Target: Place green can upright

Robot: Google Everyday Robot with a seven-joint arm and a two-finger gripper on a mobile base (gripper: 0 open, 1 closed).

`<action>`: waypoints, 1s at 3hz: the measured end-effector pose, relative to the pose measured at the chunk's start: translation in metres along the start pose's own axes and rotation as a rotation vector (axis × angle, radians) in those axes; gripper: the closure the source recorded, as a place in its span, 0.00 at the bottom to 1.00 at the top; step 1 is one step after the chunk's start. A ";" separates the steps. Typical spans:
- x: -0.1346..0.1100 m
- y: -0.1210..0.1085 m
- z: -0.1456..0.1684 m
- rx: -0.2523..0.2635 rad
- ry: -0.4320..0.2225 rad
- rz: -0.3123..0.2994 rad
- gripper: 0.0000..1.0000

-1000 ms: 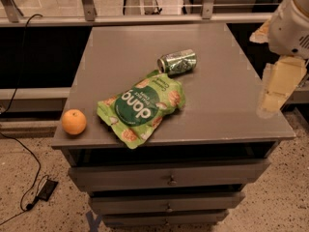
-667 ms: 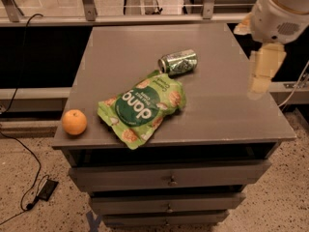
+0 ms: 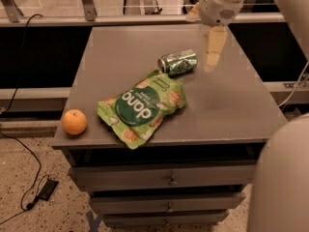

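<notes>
The green can (image 3: pixel 177 63) lies on its side near the middle of the grey table (image 3: pixel 231 110), its silver top pointing left. My gripper (image 3: pixel 214 48) hangs from the white arm at the top right. It is above the table just to the right of the can and apart from it, holding nothing that I can see.
A flat green snack bag (image 3: pixel 142 108) lies just in front of the can, its top corner almost touching it. An orange (image 3: pixel 74 122) sits at the table's front left corner. Drawers (image 3: pixel 169 178) are under the tabletop. My white body (image 3: pixel 282 178) fills the lower right. A railing runs behind the table.
The gripper has moved left from beyond the table's right edge to a spot over the table beside the can. The can, bag and orange have not moved.
</notes>
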State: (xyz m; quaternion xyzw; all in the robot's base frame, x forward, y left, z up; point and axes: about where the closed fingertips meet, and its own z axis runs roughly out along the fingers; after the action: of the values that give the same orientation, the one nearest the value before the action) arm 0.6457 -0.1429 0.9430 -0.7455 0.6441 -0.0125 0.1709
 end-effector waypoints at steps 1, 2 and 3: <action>-0.041 -0.034 0.032 -0.010 -0.048 -0.088 0.00; -0.075 -0.051 0.056 -0.012 -0.032 -0.146 0.00; -0.086 -0.051 0.088 -0.052 0.035 -0.164 0.00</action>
State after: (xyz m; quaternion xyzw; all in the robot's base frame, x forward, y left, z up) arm 0.7013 -0.0336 0.8913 -0.7996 0.5838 -0.0226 0.1388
